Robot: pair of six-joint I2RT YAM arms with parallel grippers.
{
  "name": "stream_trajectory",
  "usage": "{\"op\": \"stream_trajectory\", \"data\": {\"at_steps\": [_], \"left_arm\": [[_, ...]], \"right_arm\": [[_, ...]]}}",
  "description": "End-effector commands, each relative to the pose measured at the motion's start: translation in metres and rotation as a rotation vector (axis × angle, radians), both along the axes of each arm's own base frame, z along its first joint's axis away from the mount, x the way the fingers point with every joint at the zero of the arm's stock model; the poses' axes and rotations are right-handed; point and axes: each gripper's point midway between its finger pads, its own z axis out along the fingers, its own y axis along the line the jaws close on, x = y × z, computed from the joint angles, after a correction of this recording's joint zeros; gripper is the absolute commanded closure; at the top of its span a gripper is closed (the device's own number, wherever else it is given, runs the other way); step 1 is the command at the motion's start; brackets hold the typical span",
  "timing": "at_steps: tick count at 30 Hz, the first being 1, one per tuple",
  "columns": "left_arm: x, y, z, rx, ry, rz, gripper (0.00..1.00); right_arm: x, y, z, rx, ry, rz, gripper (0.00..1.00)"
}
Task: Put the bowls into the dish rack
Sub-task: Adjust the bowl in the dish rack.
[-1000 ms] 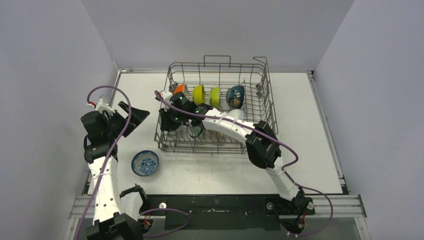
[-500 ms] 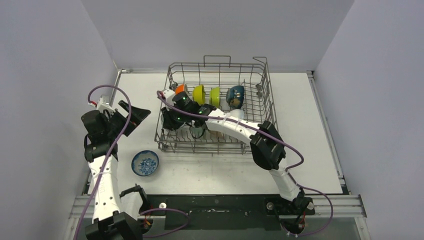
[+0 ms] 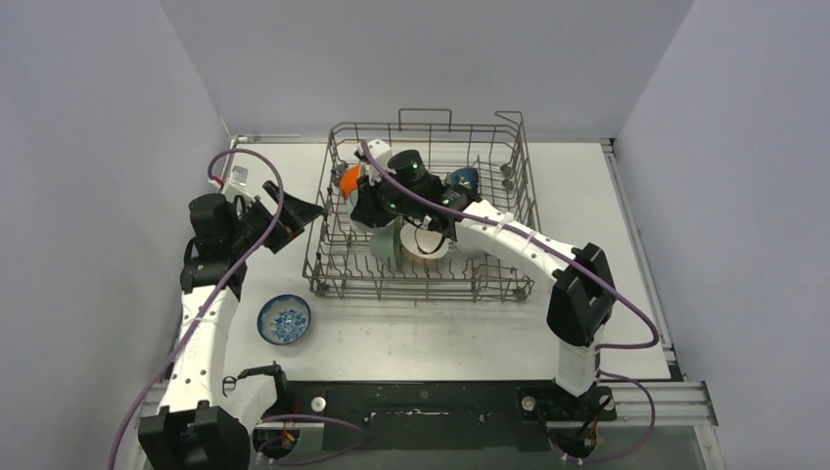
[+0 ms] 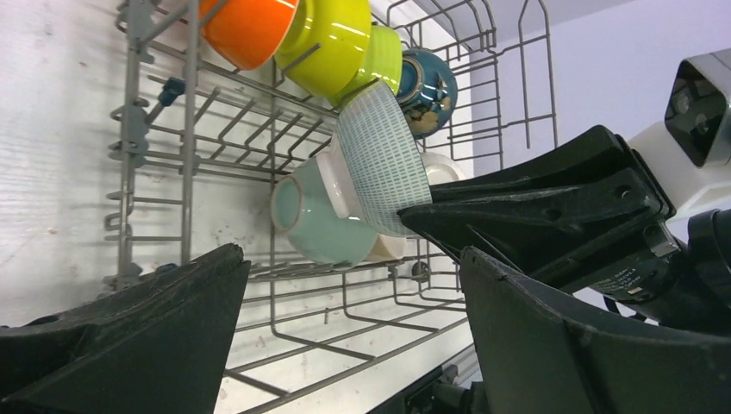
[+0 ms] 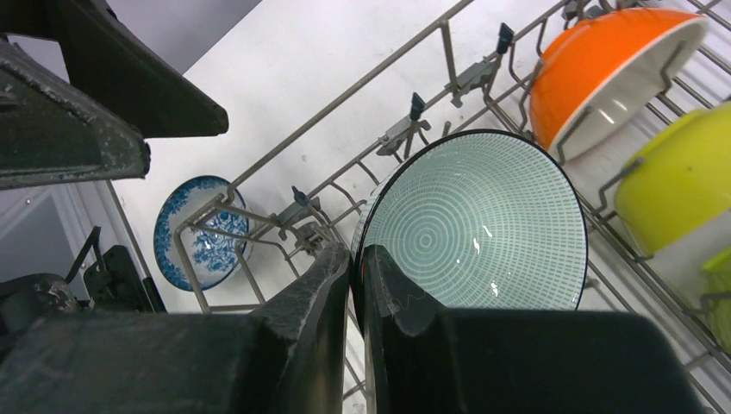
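The left gripper (image 3: 301,221) hangs over the desk (image 3: 587,196), just beside the left wall of the dish rack (image 3: 411,284). Its two black fingers stand wide apart and there is nothing between them. It looks into the rack from the side.

Nearer the front edge of the desk, below the left gripper in the top view, sits a blue flower bowl (image 3: 285,319). It is right way up, alone on the desk, and it is outside the rack.

The dish rack fills the middle of the desk. Along its back row four bowls stand on edge between the wires. From left to right they are the orange bowl (image 4: 250,26), the yellow bowl (image 4: 332,39), the lime bowl (image 4: 382,60) and the dark blue bowl (image 4: 428,82). In the row nearer the front, a pale green bowl (image 4: 315,216) lies on its side. A white bowl (image 4: 444,168) peeks out behind it.

The right arm reaches into the rack from the right. The right gripper (image 5: 353,267) is pinched tight on the dark rim of a lined bowl (image 5: 483,224). This bowl is light green with thin rings and lines inside. It is tilted on edge above the rack floor, and its foot is clear of the pale green bowl. It is near the orange bowl and the yellow bowl, but apart from them.
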Motion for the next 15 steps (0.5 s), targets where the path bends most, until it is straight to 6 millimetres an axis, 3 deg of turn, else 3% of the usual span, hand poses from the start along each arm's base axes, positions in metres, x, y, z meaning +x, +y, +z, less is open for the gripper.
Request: {"op": "stream_trajectory", "data": {"at_steps": [1,3,11,15], "left_arm": [[0.019,-0.01,0.033,-0.031,-0.067,0.013,0.07],[0.021,-0.017,0.033,-0.051,-0.044,0.005,0.03],[0.025,-0.057,0.031,-0.109,0.037,-0.068,0.04],[0.027,-0.067,0.024,-0.122,0.075,-0.069,0.04]], "right_arm": [[0.001,-0.013,0.054,0.13,-0.105,0.021,0.95],[-0.001,-0.017,0.058,0.149,-0.112,0.035,0.95],[-0.013,-0.018,0.068,0.196,-0.138,0.09,0.95],[-0.021,-0.018,0.083,0.248,-0.161,0.117,0.95]]}}
